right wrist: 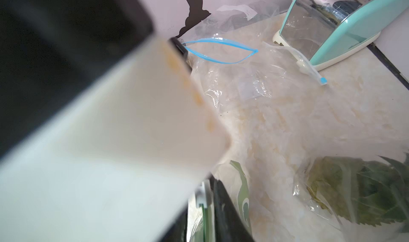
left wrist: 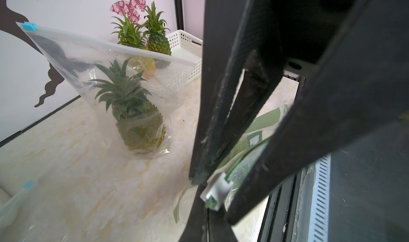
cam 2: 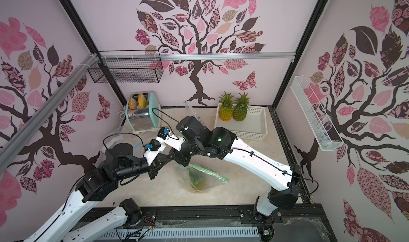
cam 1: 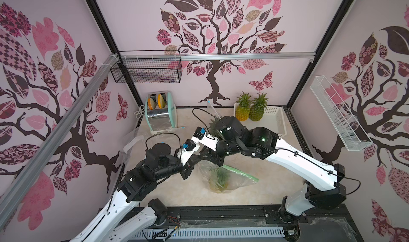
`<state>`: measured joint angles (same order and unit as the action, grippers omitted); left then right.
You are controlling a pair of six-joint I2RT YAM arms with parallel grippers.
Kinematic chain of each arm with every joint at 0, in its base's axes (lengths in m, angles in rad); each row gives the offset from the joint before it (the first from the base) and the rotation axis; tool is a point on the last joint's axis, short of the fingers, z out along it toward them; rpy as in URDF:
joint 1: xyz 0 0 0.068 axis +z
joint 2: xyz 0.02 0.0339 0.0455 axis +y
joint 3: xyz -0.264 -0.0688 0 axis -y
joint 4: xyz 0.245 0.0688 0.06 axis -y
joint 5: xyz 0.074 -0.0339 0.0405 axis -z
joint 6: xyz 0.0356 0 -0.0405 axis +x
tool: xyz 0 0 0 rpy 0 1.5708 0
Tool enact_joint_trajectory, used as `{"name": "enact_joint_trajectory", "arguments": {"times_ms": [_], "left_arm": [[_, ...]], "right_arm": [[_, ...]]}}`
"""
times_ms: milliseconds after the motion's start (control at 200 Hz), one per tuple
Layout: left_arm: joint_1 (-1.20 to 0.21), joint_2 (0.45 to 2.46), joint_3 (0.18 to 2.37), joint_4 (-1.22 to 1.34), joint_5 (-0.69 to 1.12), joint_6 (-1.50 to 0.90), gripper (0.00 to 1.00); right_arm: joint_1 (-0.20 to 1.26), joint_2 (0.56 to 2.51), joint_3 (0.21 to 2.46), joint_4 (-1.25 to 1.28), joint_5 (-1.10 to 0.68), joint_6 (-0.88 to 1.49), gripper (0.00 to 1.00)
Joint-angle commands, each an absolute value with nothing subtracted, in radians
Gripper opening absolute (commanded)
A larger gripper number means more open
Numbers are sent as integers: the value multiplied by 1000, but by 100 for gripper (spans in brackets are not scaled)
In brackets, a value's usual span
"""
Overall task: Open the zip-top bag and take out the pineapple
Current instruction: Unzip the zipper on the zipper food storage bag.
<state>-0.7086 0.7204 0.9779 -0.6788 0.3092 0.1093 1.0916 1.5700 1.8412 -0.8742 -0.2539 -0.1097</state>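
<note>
Two black parallel grippers meet over the cream marbled tabletop [cam 1: 254, 198], where a clear plastic zip-top bag [cam 1: 238, 179] with a green seal strip [cam 1: 242, 172] stands upright. The pineapple [cam 1: 221, 179] is inside it, green crown up and yellowish body below. The left gripper [left wrist: 215, 196] has its jaws pinched down on the bag's top edge, right at the small white slider [left wrist: 218, 189]. The right gripper [cam 1: 218, 160] sits just beside it over the bag's mouth. Its wrist view is mostly blocked by a blurred white and black body, but its jaws stand slightly open. Farther back, a second clear bag with a blue slider [left wrist: 132, 86] stands upright around another pineapple. Two bare pineapples [cam 1: 250, 110] stand in a white perforated basket [cam 1: 274, 121]. Crumpled empty bags [right wrist: 232, 75] lie near a mint-green toaster [cam 1: 160, 114].
</note>
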Motion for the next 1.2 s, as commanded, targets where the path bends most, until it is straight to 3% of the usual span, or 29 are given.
{"name": "enact_joint_trajectory", "arguments": {"times_ms": [0, 165, 465, 1195], "left_arm": [[-707, 706, 996, -682, 331, 104, 0], [-707, 694, 996, -684, 328, 104, 0], [-707, 681, 992, -682, 325, 100, 0], [-707, 630, 944, -593, 171, 44, 0]], "right_arm": [[1095, 1565, 1866, -891, -241, -108, 25], [1095, 1570, 1865, -889, -243, -106, 26], [1095, 1556, 1853, -874, -232, -100, 9], [1080, 1487, 1765, -861, -167, -119, 3]]}}
